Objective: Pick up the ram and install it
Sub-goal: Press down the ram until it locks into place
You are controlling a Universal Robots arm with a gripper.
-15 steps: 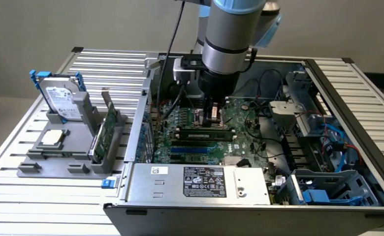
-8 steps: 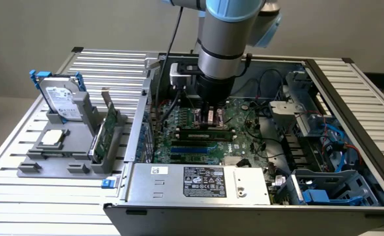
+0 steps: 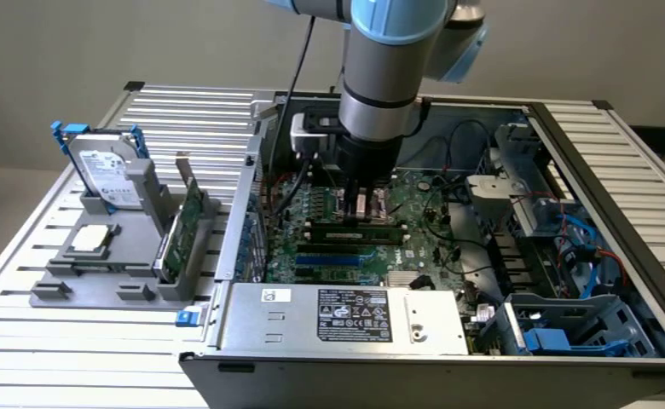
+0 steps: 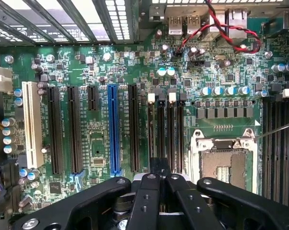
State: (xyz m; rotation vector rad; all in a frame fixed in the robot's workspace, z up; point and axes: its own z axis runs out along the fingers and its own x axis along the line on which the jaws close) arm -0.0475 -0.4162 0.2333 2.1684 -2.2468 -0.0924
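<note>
The arm reaches down into the open computer case (image 3: 309,354), its gripper (image 3: 363,207) low over the motherboard (image 4: 96,129). Just below the fingertips, the ram (image 3: 359,230), a slim dark green stick with black chips, lies along a memory slot; whether it is fully seated cannot be told. In the wrist view the black fingers (image 4: 149,191) appear drawn close together above the row of memory slots (image 4: 164,134), next to the open CPU socket (image 4: 223,160); whether they clamp the stick cannot be told. Toward the front of the case from the gripper sits the power supply (image 3: 349,317), with a dark label whose print is too small to read. Well off to the exterior view's left, outside the case, a grey holder (image 3: 105,273) carries a hard drive (image 3: 107,175) with a white label, unreadable, and a broader green card (image 3: 185,226) standing on edge.
</note>
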